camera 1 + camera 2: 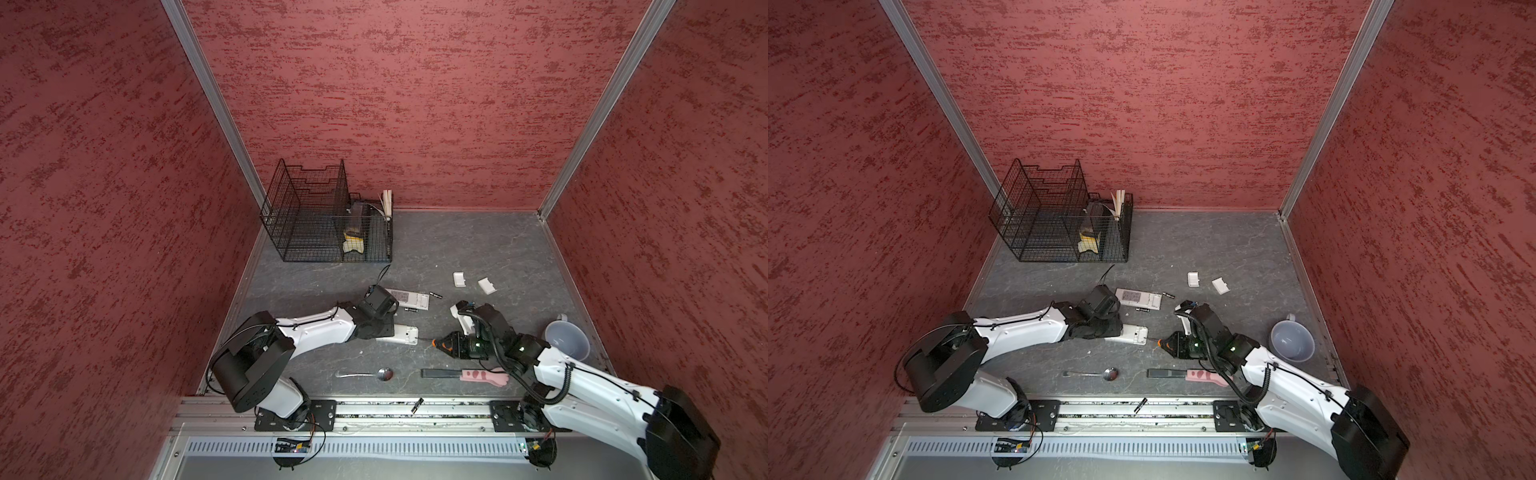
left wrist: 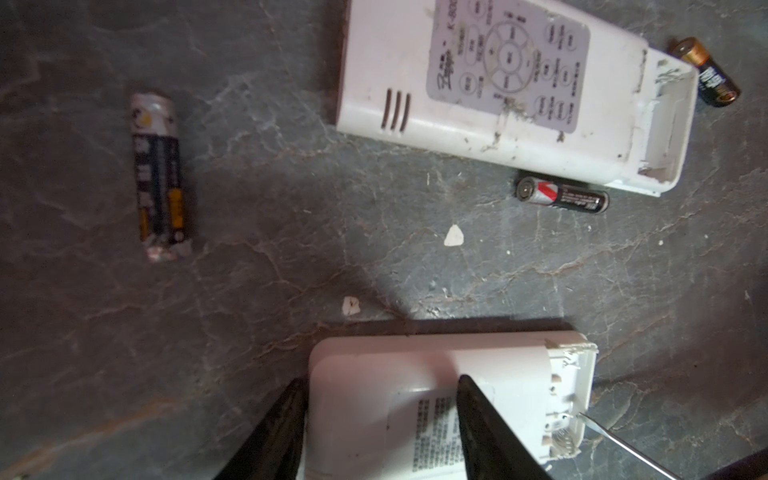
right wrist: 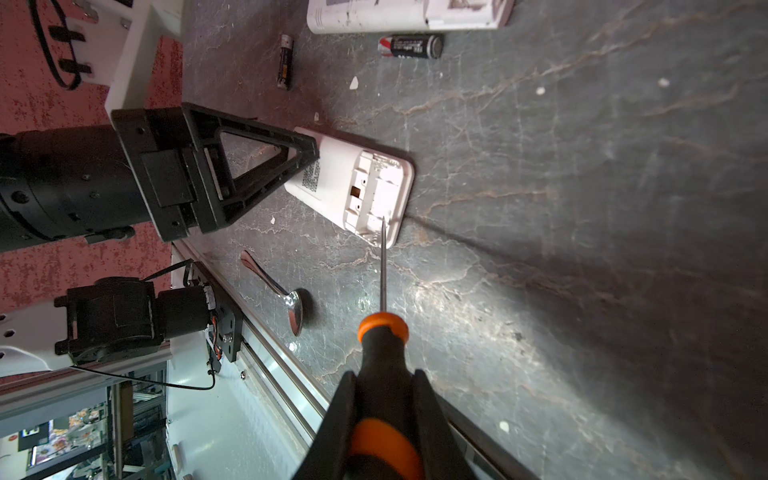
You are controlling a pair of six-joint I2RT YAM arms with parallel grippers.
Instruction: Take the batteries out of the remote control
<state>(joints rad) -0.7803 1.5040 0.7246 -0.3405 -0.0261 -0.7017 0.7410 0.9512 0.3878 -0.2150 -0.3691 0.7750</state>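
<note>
Glossy metal spoon, seemingly plastic remote

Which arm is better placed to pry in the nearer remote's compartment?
Likely right: the right gripper holds the screwdriver, tip at the compartment of the remote. The left gripper sits open over its other end.

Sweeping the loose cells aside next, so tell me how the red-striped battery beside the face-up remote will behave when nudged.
The red-striped battery is a smooth cylinder lying on its side on the flat tabletop, so it will probably roll. The face-up remote close beside it would likely block rolling that way.
</note>
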